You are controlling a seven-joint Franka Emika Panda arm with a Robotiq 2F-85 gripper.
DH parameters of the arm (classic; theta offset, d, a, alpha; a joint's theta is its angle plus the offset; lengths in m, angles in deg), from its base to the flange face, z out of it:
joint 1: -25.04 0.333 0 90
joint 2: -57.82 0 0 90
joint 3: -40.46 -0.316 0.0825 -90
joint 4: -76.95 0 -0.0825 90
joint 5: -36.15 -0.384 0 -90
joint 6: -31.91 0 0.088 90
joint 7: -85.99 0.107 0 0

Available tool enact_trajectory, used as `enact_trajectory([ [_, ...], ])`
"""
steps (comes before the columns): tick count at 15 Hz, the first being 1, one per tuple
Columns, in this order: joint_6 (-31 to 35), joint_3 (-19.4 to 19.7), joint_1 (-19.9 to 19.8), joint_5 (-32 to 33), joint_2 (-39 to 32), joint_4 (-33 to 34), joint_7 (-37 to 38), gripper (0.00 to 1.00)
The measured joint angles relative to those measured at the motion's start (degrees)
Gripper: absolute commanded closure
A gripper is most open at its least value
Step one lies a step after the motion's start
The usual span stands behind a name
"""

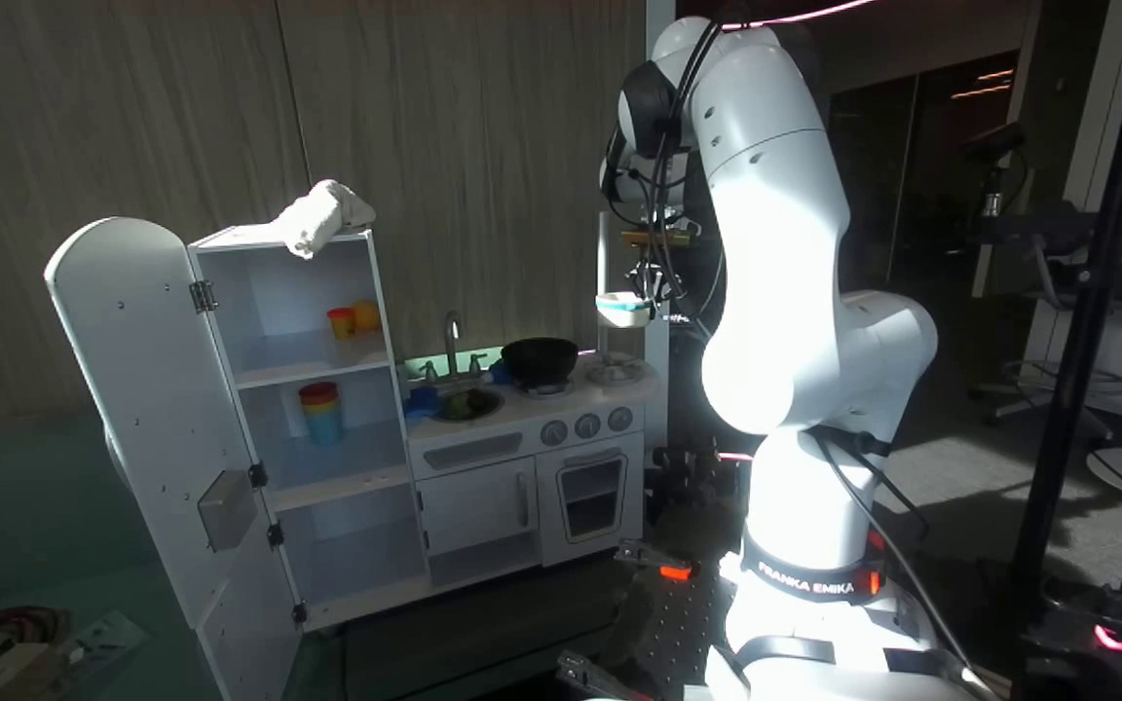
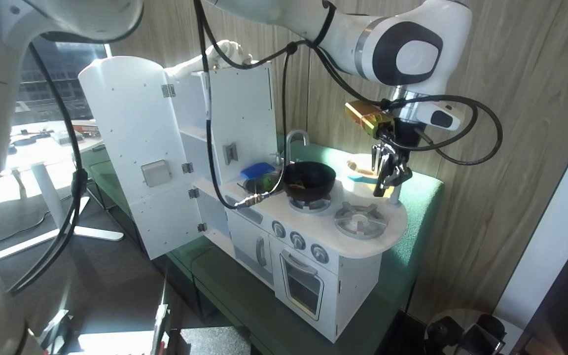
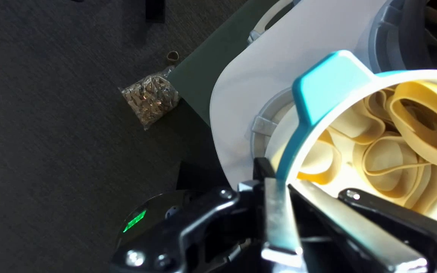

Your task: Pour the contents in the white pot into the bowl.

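The tool [image 3: 288,185], nearest in the wrist view, pinches the white pot [image 1: 623,316] by its rim; in both exterior views the bowl [image 1: 537,364] lies left of them.

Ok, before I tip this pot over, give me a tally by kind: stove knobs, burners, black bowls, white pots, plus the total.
Stove knobs: 3
Burners: 2
Black bowl: 1
White pot: 1
Total: 7
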Motion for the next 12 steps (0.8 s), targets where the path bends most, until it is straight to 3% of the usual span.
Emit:
enact_trajectory([
  [6,-1.5,-7.4,-7.0,0.0,-6.5,6.4,0.1,0.98],
  [12,-1.9,-11.2,-9.5,0.4,-10.7,9.5,0.3,0.98],
])
